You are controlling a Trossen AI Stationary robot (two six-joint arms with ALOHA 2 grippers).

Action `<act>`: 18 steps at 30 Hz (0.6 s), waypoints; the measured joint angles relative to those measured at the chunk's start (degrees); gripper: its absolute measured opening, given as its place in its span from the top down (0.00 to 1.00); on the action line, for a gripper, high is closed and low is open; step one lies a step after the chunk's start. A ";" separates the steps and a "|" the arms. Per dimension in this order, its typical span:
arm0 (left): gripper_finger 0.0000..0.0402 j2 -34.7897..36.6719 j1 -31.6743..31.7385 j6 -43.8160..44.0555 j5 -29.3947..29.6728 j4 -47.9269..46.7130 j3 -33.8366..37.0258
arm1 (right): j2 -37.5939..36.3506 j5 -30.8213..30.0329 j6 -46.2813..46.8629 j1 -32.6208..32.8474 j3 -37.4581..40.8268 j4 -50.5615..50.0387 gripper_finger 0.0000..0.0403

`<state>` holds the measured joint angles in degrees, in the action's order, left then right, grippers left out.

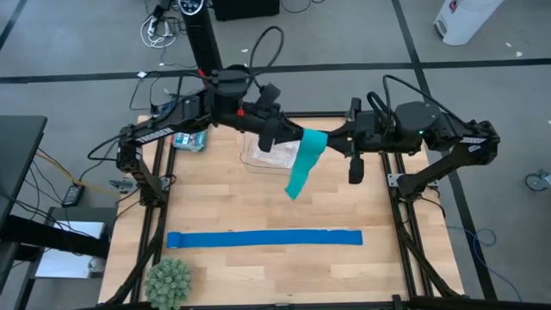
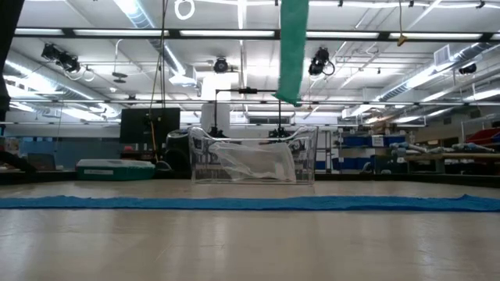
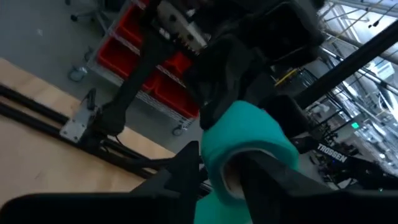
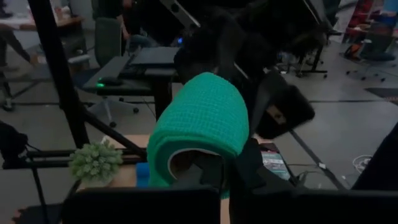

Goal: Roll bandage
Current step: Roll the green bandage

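High view: the left gripper (image 1: 288,138) and right gripper (image 1: 334,139) meet mid-air above the table's 12 o'clock side, both at the teal-green stretchy fabric bandage (image 1: 305,159), its tail hanging. Left wrist view: one left finger (image 3: 273,180) inside the roll. Right wrist view: right gripper clamped on it.

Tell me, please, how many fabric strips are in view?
2. The teal bandage hangs in the air between both arms, above the table's middle, partly rolled. The blue strip lies flat across the table's near part. None seems hidden.
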<state>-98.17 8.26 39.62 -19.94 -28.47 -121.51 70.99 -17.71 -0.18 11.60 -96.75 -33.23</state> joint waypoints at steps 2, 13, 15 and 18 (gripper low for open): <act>0.70 0.89 0.01 -1.79 0.83 -0.11 0.00 | -0.59 0.16 0.63 0.00 0.00 -0.04 1.00; 0.70 6.25 -0.71 -17.26 10.59 -3.20 -0.18 | -2.88 7.66 12.93 -3.45 0.04 0.02 1.00; 0.70 6.60 -1.78 -19.23 11.25 -4.24 -0.20 | -2.75 12.28 18.48 -5.57 0.04 -0.01 1.00; 0.70 6.63 -4.00 -21.90 13.56 -6.74 -0.20 | -2.65 19.31 27.03 -9.16 0.04 0.04 1.00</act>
<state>-91.55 4.26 17.72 -6.38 -35.21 -121.71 68.35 1.61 26.85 2.43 -96.71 -33.19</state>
